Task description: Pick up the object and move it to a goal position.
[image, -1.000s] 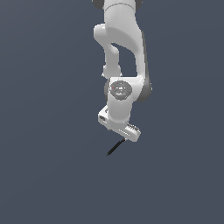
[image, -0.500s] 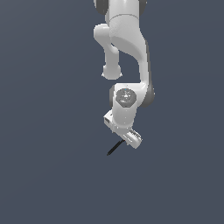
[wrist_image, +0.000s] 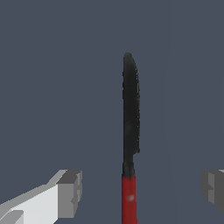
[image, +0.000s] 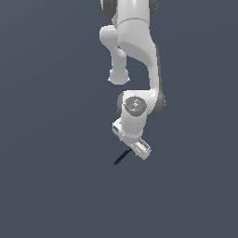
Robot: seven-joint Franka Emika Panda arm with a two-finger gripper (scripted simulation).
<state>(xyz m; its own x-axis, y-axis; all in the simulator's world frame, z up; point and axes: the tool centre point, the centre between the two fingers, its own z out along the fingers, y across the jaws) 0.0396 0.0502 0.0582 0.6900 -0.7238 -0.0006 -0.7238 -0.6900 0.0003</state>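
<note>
Grey floor, knife between open jaws

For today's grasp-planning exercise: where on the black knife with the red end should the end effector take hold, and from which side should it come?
Grip the knife on its red handle near where it meets the black blade, coming straight down from above. It lies flat, thin and long, running midway between the open end effector fingers, so they can probably close across its narrow width.
</note>
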